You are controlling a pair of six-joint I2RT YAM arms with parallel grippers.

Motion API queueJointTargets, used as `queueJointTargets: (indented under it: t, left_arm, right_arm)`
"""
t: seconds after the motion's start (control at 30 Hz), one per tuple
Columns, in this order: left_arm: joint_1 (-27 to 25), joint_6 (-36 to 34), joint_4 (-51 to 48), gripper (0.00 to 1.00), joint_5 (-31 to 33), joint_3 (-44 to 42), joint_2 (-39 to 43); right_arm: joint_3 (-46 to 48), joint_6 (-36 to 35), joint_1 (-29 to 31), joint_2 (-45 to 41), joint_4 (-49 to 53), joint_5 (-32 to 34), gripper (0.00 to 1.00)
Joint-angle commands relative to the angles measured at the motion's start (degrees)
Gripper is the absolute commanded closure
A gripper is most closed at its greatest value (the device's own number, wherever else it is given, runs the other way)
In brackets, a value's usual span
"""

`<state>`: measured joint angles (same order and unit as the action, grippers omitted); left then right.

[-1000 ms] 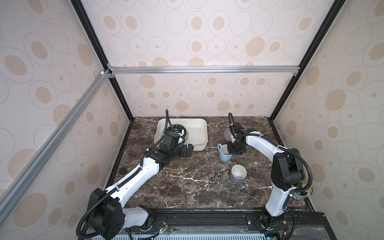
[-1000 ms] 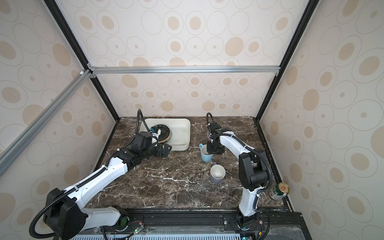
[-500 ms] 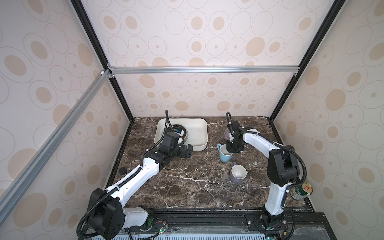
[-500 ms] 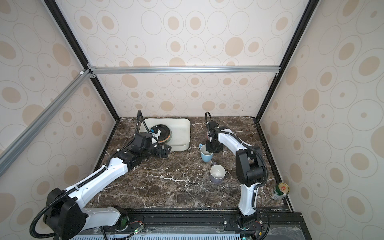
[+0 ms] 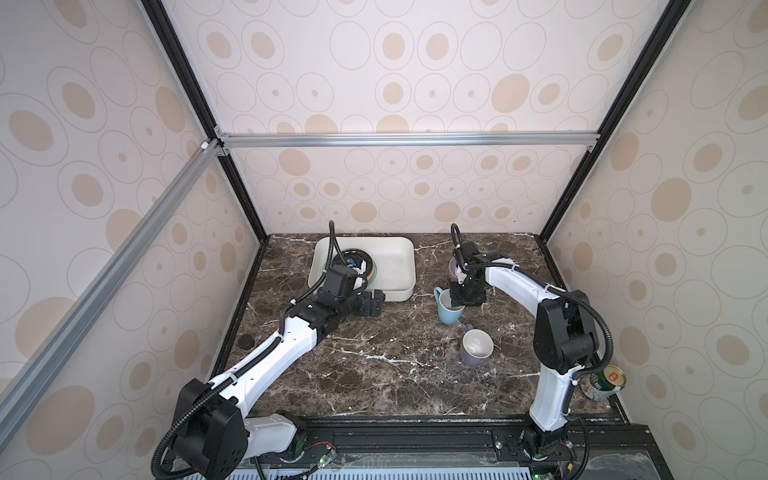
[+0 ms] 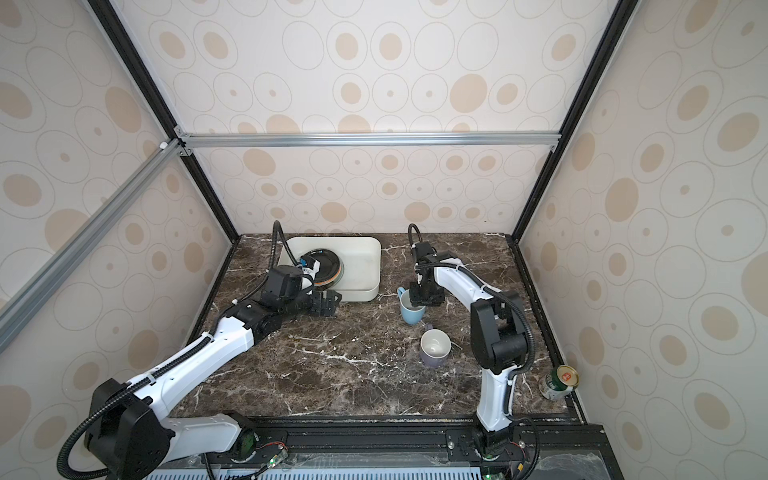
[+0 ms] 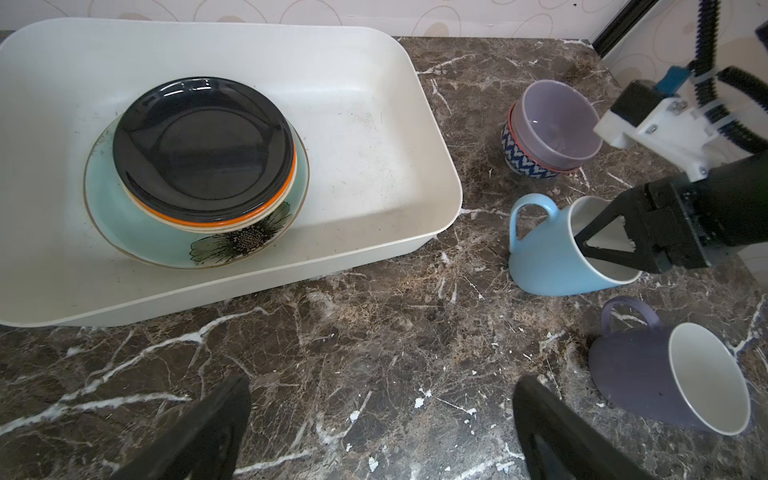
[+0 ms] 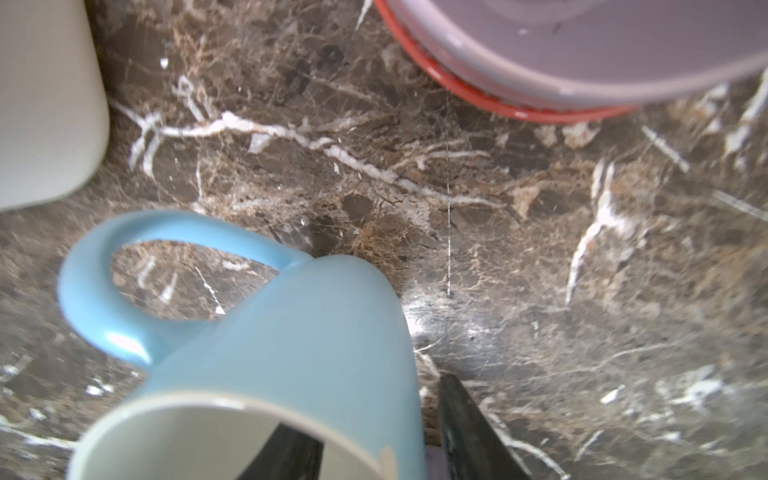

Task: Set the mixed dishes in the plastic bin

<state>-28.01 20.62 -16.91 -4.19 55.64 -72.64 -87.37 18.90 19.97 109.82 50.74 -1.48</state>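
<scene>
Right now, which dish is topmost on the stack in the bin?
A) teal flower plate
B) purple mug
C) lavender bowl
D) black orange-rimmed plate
D: the left wrist view shows the black orange-rimmed plate on top of the stack inside the plastic bin, with the teal flower plate at the bottom.

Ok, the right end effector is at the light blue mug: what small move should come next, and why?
Probably close the right end effector on the wall of the light blue mug. It straddles that wall, one finger inside, one just outside with a sliver of marble between, and the mug stands upright beside the plastic bin, so pinch before lifting.
</scene>
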Motion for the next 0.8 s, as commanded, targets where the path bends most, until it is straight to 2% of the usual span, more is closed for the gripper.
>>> queueJointTargets:
  t: [0.0, 0.27, 0.47, 0.63, 0.77]
  left_arm:
    - [0.35, -1.02, -0.18, 0.01, -0.01, 0.18, 1.47]
    - [0.46, -1.12, -0.38, 0.01, -0.10, 1.12, 1.54]
    - [0.62, -1.79, -1.62, 0.01, -0.25, 3.70, 0.86]
    - [0.64, -2.60, -2.77, 0.01, 0.88, 5.74, -0.38]
    - [1.04, -3.10, -3.29, 0.01, 2.55, 6.24, -2.20]
  right_arm:
    - [-1.45, -0.57, 0.29, -2.86, 2.59, 1.20, 0.46]
    - [-4.40, -1.40, -0.19, -5.07, 5.43, 3.53, 0.43]
    - [-8.20, -1.43, -2.77, -4.95, 6.05, 6.55, 0.41]
    - [-13.74, -0.68, -7.44, -0.94, 6.04, 8.99, 0.39]
    - [-20.57, -0.41, -10.04, 5.31, 6.80, 8.37, 0.39]
